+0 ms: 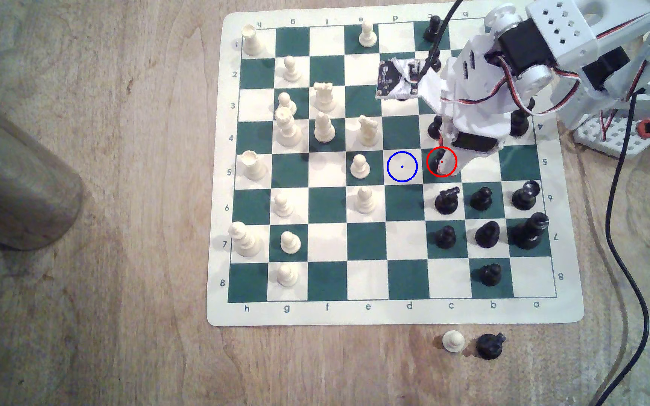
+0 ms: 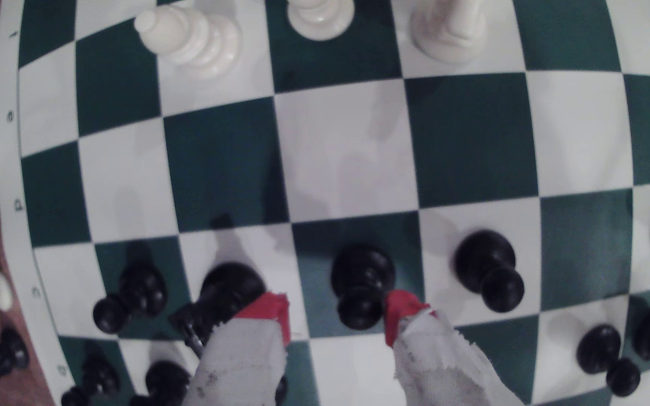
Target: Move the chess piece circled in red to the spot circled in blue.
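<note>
1. Black and glossy, the chess piece (image 2: 362,287) stands upright on its dark green square, the one that carries the red ring in the exterior view; there the gripper hides most of it (image 1: 438,157).
2. The gripper (image 2: 337,318) is low over this pawn, and its cloth-wrapped, red-tipped fingers (image 2: 270,312) stand apart, one on each side of the pawn's head. One red tip seems to be just beside or touching the head; the other is clearly apart from it. The jaws are not closed on the piece.
3. The spot (image 1: 402,166), a cream-white square with a blue ring and a small dot, is free of pieces. It lies next to the pawn's square, towards the exterior view's left.
4. As a judgement, the task is in its early part: the approach looks finished, but closing, lifting, carrying one square over and releasing are all left to do.
5. A black knight (image 2: 222,296) stands on the neighbouring square, very close to one finger, so the closing may disturb it.
6. Writing: the chessboard (image 1: 393,312) has letters h, g, f, e, d, c, b, a along its near border and numbers 1 to 8 along its sides. No brand name can be read.
</note>
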